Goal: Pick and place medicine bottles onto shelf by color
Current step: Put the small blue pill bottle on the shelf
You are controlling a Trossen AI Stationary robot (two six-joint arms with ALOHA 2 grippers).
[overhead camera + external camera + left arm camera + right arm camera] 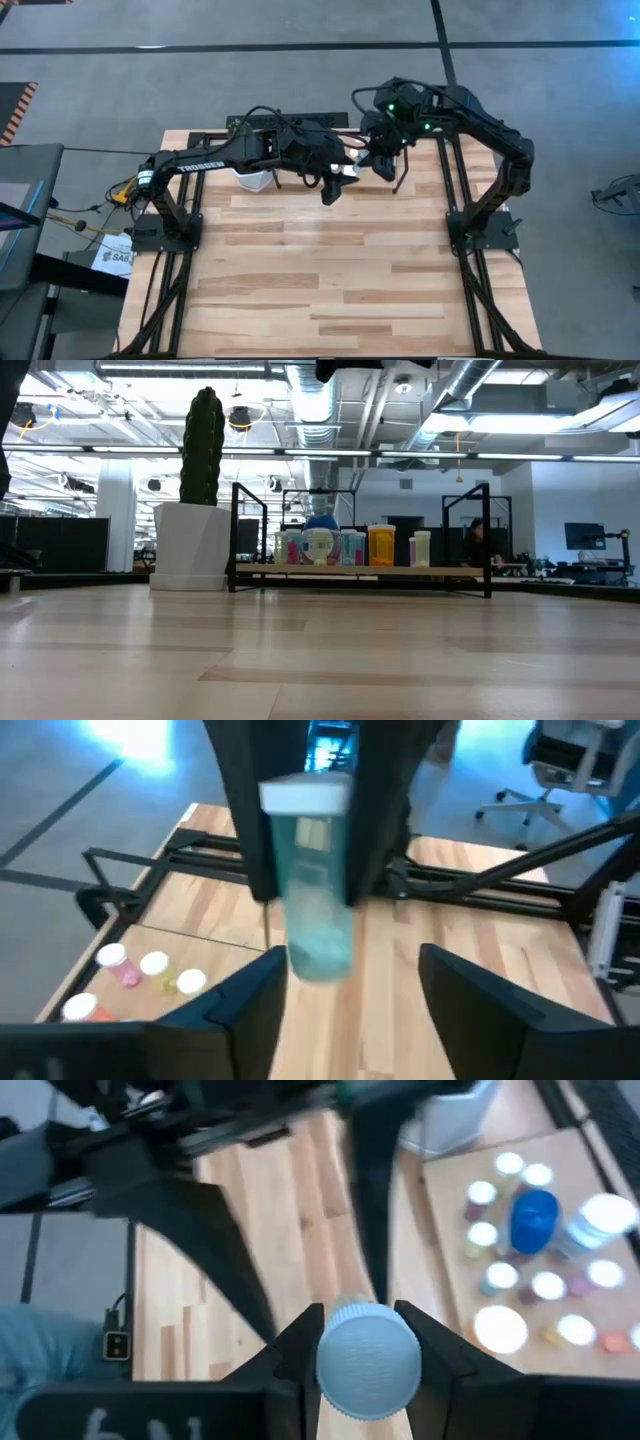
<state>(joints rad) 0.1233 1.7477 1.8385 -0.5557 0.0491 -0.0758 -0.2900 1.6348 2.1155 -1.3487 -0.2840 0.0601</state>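
A teal medicine bottle [315, 910] with a white cap [368, 1358] hangs in the air between my two grippers, above the far part of the table. My right gripper [360, 1312] is shut on it. My left gripper [350, 952] is open, and its two fingers stand on either side of the bottle's lower end. In the high view the left gripper [335, 187] reaches in from the left and the right gripper [384, 160] from the right. The shelf [360, 570] stands at the far edge, with several bottles on its board. My right gripper pinches the bottle's cap end [305, 800] between its two fingers [245, 840], which run from above down along the bottle's upper sides. The bottle hangs about upright below them, cap up, clear of the table.
A white pot with a green cactus [190, 545] stands left of the shelf. On the shelf board [450, 1200] are a rounded blue bottle [535, 1220] and several small white-capped ones [130, 970]. The plank tabletop [330, 290] lies bare toward the near edge.
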